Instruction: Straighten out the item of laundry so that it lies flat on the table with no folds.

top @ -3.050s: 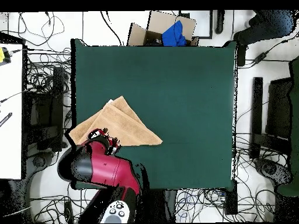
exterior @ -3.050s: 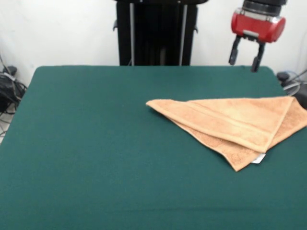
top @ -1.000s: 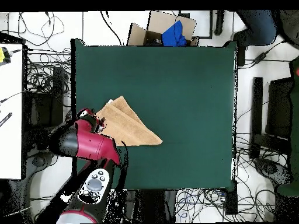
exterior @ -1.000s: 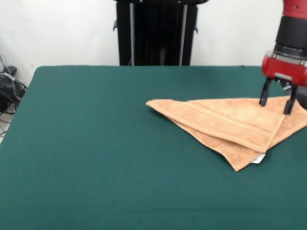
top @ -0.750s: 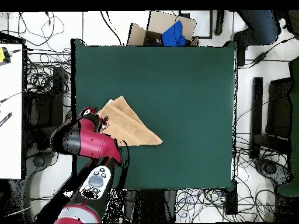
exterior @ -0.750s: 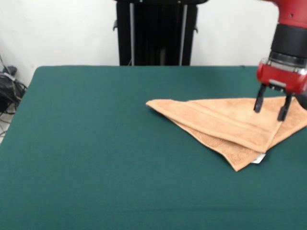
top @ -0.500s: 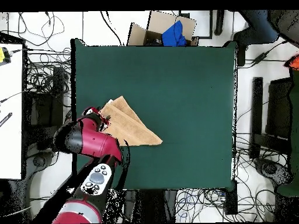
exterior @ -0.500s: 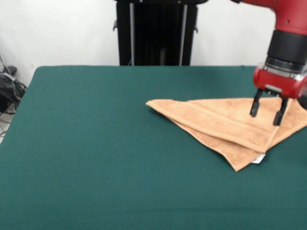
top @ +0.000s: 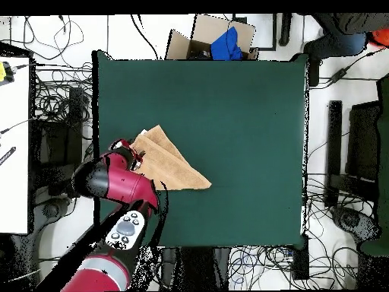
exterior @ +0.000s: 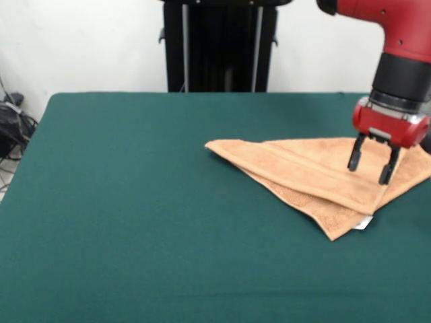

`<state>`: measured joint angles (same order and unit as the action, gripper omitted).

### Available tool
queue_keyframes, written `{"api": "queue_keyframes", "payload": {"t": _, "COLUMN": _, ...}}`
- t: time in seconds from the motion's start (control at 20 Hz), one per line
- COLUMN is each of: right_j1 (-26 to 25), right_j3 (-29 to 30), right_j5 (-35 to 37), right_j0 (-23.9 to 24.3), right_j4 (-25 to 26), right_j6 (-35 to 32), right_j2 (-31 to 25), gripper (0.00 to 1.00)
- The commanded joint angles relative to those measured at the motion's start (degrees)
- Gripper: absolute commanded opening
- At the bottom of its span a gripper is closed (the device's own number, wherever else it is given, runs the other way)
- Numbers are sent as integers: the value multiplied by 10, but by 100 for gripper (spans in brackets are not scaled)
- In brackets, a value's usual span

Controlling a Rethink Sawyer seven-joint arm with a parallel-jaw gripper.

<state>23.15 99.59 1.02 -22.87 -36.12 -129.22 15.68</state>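
Table: dark green top, bare across its whole left and middle in the front view; cables bunch on the floor just off its left edge.
Black column: upright behind the far edge, against the white wall.
Towel: peach-orange, at the right side of the table, folded over itself into a long triangle. Its point aims left toward the middle, and its right end reaches the picture's right edge.
Upper layer: a flap with a flat woven band lies diagonally across the lower layer, whose corner pokes out nearest the camera.
Tag: small and white, peeking out just beside that near corner.
End effector: red body, two black fingers spread apart with nothing between them, pointing down over the flap's right part; the tips look close to the cloth, though contact is hard to judge from here.
Arm: red and black, coming down from the top right; in the overhead view it covers part of the towel.
Surroundings from above: a white surface at the left edge, tangled cables round the table, a cardboard box with something blue inside beyond one edge.
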Motion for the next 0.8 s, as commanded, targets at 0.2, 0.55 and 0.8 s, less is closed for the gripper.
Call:
{"api": "queue_keyframes", "payload": {"t": 0.2, "right_j1": -23, "right_j3": -40, "right_j5": -14, "right_j0": -9, "right_j4": -52, "right_j6": -124, "right_j2": -6, "gripper": 100}}
{"api": "queue_keyframes", "payload": {"t": 0.55, "right_j1": -30, "right_j3": -46, "right_j5": -16, "right_j0": -3, "right_j4": -58, "right_j6": -125, "right_j2": -16, "gripper": 100}}
{"api": "queue_keyframes", "payload": {"t": 0.8, "right_j1": -40, "right_j3": -51, "right_j5": -23, "right_j0": -2, "right_j4": -59, "right_j6": -122, "right_j2": -16, "gripper": 100}}
